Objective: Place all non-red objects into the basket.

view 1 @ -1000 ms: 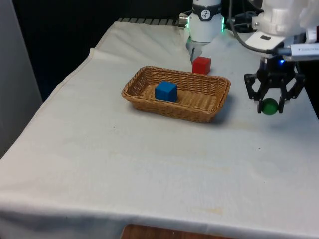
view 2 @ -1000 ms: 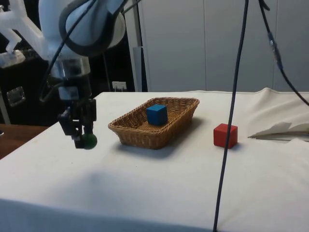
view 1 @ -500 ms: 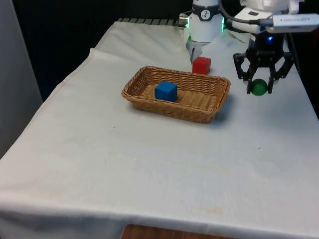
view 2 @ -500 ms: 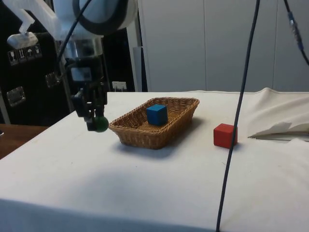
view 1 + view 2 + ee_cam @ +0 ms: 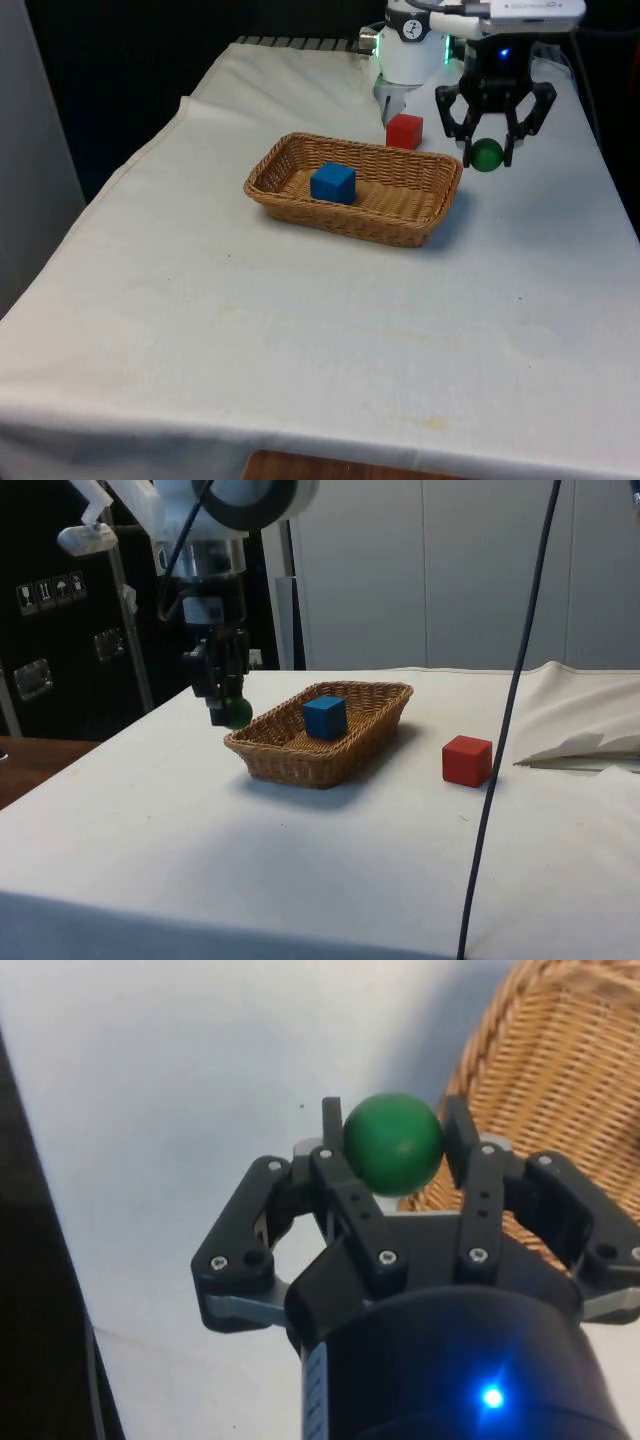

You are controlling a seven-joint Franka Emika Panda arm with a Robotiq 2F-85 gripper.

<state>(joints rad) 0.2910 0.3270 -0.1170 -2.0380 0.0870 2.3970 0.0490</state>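
Note:
My gripper (image 5: 488, 152) (image 5: 232, 712) (image 5: 393, 1130) is shut on a green ball (image 5: 487, 155) (image 5: 237, 713) (image 5: 393, 1144) and holds it in the air just outside the wicker basket (image 5: 400, 222) (image 5: 290, 760) (image 5: 560, 1080), off its end at the front view's right. A blue cube (image 5: 333, 183) (image 5: 325, 717) lies inside the basket. A red cube (image 5: 404, 131) (image 5: 467, 760) rests on the cloth behind the basket, close to the robot's base.
The white cloth falls away at the table's edges. Folds of cloth (image 5: 580, 745) bunch up near the red cube in the side view. Open cloth stretches between the basket and the near table edge.
The gripper has risen and carried the green ball from low over the cloth at the front view's right toward the basket's end.

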